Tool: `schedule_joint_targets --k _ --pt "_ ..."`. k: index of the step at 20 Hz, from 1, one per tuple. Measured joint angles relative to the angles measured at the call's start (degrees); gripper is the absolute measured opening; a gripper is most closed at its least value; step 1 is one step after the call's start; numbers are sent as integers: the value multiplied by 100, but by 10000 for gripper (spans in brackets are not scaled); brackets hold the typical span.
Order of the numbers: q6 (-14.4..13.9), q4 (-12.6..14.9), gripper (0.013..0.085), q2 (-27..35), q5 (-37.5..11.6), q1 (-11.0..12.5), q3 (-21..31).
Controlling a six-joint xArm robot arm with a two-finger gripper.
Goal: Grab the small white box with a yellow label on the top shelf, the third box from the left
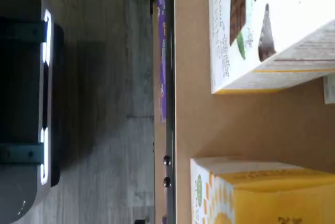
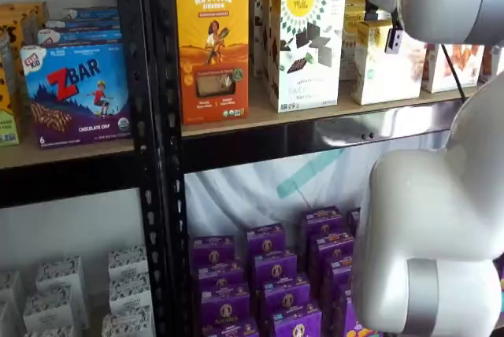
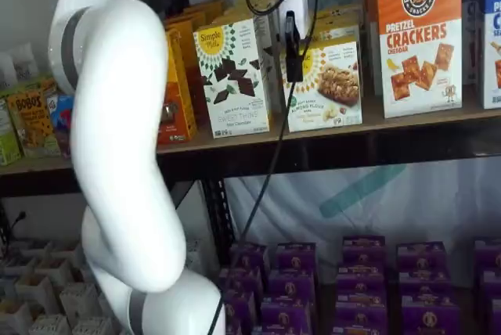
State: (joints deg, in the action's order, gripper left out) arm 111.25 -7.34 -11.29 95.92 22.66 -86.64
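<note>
The small white box (image 3: pixel 325 84) has a pale yellow top band and stands on the top shelf (image 3: pixel 407 124), right of the taller Simple Mills box (image 3: pixel 232 77). It shows in both shelf views (image 2: pixel 386 61). My gripper (image 3: pixel 292 73) hangs in front of the small box's left edge, above the shelf board. Two black fingertips show, wide apart: the gripper is open. In the wrist view the small box (image 1: pixel 251 192) with its yellow top sits beside the Simple Mills box (image 1: pixel 261 30) on the tan board (image 1: pixel 235 124).
An orange Revival box (image 2: pixel 211 46) stands left of the Simple Mills box. An orange-and-white cracker box (image 3: pixel 419 37) stands right of the small box. The dark front rail (image 2: pixel 331 136) edges the shelf. Purple boxes (image 3: pixel 360 272) fill the shelf below. My white arm (image 3: pixel 117 155) stands at the left.
</note>
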Motion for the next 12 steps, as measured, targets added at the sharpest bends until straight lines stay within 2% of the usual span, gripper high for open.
schedule_joint_targets --k 4,5,6,8,9,11,12 --pt "-23 46 850 72 33 -27 -103" --pt "-27 55 810 81 34 -32 -114" --pt "-30 59 810 82 25 -36 -114" --pt "-33 45 730 66 -18 -39 -88" --pt "-33 32 730 56 -35 -38 -75" --pt "-26 -7 650 37 -64 -25 -48" --pt "-22 -29 650 25 -82 -17 -32"
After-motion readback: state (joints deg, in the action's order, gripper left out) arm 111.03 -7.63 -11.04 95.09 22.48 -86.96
